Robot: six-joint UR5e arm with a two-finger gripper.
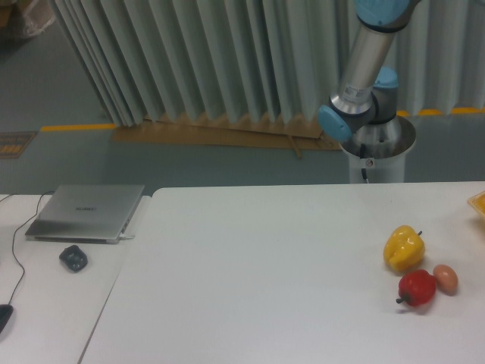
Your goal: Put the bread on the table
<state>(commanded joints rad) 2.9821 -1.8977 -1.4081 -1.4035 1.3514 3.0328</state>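
Observation:
Only a corner of an orange-yellow container (478,203) shows, cut off by the right edge of the frame; it lies on the white table (265,280). The gripper is out of view. Of the arm I see just the silver link with blue joints (362,72) rising from its pedestal (377,148) behind the table's far edge and leaving the frame at the top.
A yellow bell pepper (403,247), a red fruit (417,288) and a small brown egg-shaped thing (445,278) sit close together at the table's right. On the narrower desk to the left lie a grey laptop (87,211), a dark mouse (73,258) and a cable.

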